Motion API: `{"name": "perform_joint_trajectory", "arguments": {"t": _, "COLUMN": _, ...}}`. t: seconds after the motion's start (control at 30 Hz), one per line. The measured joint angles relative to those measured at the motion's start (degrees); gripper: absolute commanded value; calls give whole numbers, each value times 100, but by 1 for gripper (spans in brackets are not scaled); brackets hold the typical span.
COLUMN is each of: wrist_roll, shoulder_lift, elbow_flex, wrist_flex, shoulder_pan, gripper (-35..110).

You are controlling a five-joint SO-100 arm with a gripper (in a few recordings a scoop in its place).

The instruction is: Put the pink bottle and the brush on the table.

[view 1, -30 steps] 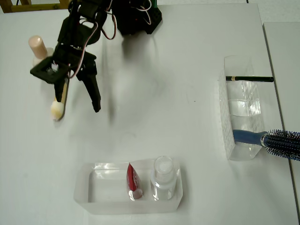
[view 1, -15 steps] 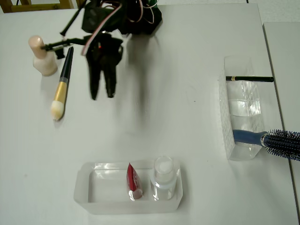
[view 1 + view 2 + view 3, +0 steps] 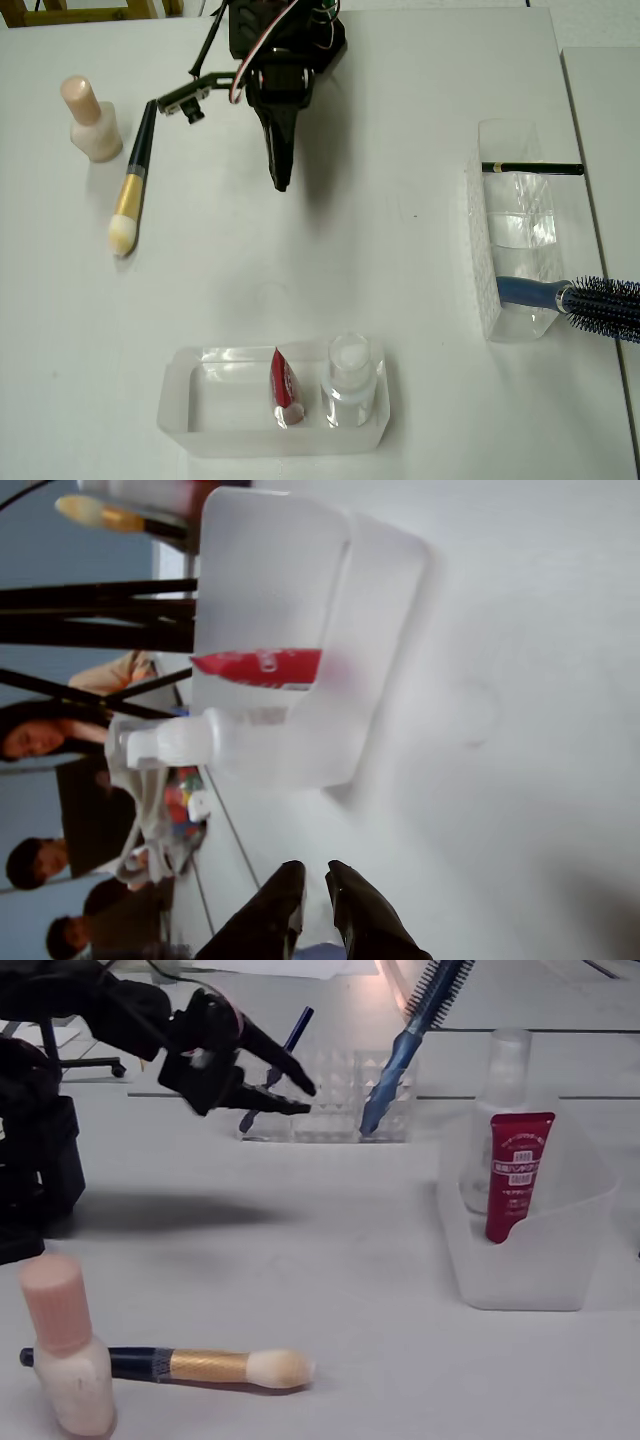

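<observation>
1. Progress looks complete or nearly so: the pink bottle (image 3: 92, 122) stands upright on the bare tabletop (image 3: 400, 260) at the far left of the overhead view, and the brush (image 3: 132, 183) lies flat just beside it, bristle head pointing toward the near edge.
2. Bottle and brush sit close together; in the fixed view the brush handle runs behind the bottle's base, and I cannot tell whether they touch.
3. Neither item is in a container. The clear tray (image 3: 190, 415) holds a red tube (image 3: 283, 388) and a clear bottle (image 3: 348, 380); the clear organiser (image 3: 512, 240) at the right carries a blue hairbrush (image 3: 580, 298) and a thin black stick (image 3: 532, 168).
4. Gripper (image 3: 281, 178) hangs above open tabletop, well apart from both task items, close to the arm's base. Its fingers (image 3: 355, 905) are nearly together with a narrow gap and hold nothing.
5. Judging from this layout, both placements are done; what remains, if anything, is only for the arm to settle at rest.
</observation>
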Motion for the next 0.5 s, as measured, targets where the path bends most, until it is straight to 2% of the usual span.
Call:
{"name": "perform_joint_trajectory", "arguments": {"t": 0.17, "wrist_roll": 272, "shoulder_lift": 1134, "elbow_flex": 984, "wrist_flex": 290, "shoulder_pan": -79, "gripper": 0}}
{"name": "perform_joint_trajectory", "arguments": {"t": 0.5, "wrist_roll": 413, "shoulder_lift": 2698, "elbow_flex": 1775, "wrist_flex": 1354, "shoulder_pan": -70, "gripper": 0}}
